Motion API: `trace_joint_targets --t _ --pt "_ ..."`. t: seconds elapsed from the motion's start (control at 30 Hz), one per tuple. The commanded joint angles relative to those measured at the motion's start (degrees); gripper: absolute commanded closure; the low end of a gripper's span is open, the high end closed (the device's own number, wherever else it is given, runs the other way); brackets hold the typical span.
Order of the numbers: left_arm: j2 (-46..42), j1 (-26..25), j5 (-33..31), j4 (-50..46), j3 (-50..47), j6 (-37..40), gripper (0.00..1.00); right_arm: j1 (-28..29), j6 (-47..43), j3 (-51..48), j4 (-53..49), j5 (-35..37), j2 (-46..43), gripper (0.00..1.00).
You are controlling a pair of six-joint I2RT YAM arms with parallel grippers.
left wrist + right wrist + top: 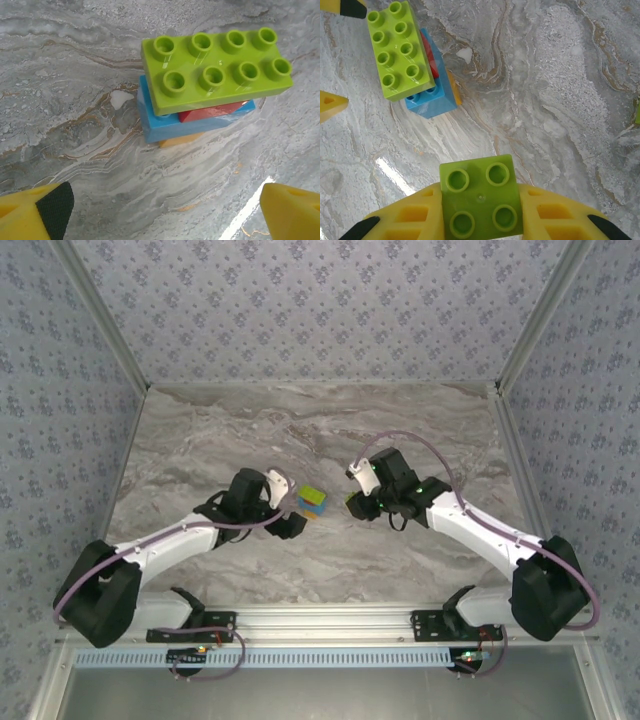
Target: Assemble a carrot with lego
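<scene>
the carrot stack is being left standing on the marble table, free of both claws. from the left wrist it is being shown as four layers: a lime two-by-four brick is being carried on top, studs up, with a red brick under it, a blue brick below that and an orange brick lying at the bottom against the table (the layers are being seen slightly askew, not squared up). the left claw is being held wide, just to the left of the carrot stack, with its yellow fingertips standing apart from the bricks and nothing being gripped between them. the right claw is being held to the right of the carrot stack, near it but not touching. a lime two-by-two brick is being clamped between its yellow fingers, studs facing the wrist camera, and this small brick is being held apart from the carrot stack.
</scene>
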Motion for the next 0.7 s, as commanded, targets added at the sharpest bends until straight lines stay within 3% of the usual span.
trace_joint_targets --t 0.0,0.67 --pt "1.7 -0.4 -0.1 0.8 3.6 2.4 0.03 -0.3 -0.8 -0.5 0.3 -1.7 0.8 0.73" --pt "13.5 -0.5 3.1 0.8 11.7 5.4 0.03 -0.7 -1.6 0.1 -0.1 -2.8 1.8 0.73"
